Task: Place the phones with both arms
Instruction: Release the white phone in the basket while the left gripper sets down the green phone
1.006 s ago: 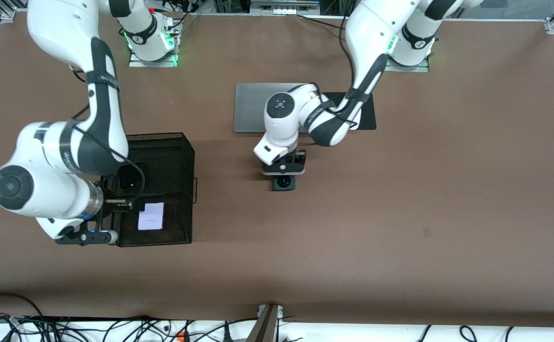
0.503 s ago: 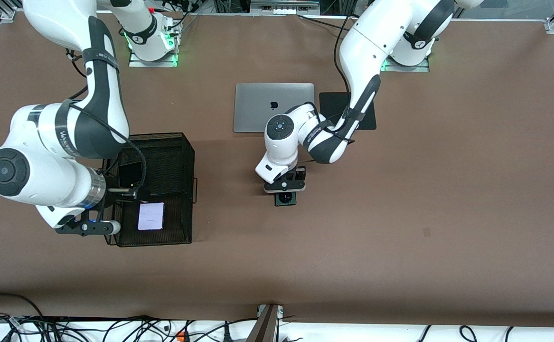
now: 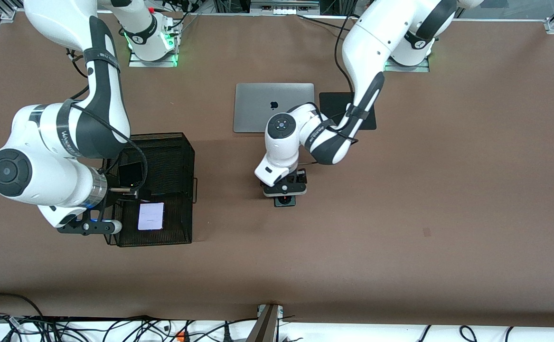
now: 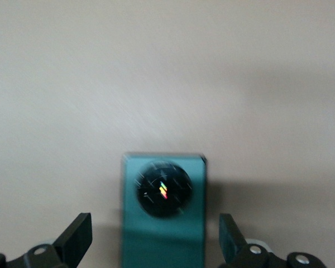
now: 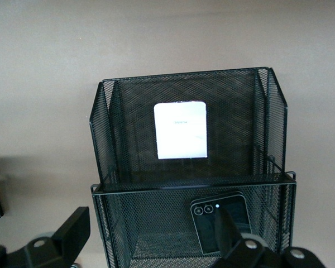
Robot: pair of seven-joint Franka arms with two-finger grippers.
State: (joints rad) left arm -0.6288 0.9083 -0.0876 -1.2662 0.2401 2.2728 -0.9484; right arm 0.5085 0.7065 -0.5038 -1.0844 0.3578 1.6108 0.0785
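The long dark green phone (image 3: 285, 201) lies on the table's middle, nearer to the front camera than the laptop. My left gripper (image 3: 285, 191) is right over it. In the left wrist view the gripper (image 4: 155, 243) is open, with the green phone (image 4: 163, 234) between the fingers and a gap on each side. The black phone (image 3: 130, 174) and the lilac-white phone (image 3: 151, 216) lie in the black mesh basket (image 3: 186, 156). My right gripper (image 3: 120, 192) is open over the basket (image 5: 120, 167), one finger over the black phone (image 5: 206, 223). The white phone (image 5: 180, 130) lies in another compartment.
A closed silver laptop (image 3: 258, 107) and a black pad (image 3: 369, 118) lie toward the arms' bases, partly under the left arm. The basket stands toward the right arm's end of the table.
My left gripper and the green phone's visible end have shifted toward the front camera, mostly in the first half second. The right arm's hand has shifted slightly over the basket.
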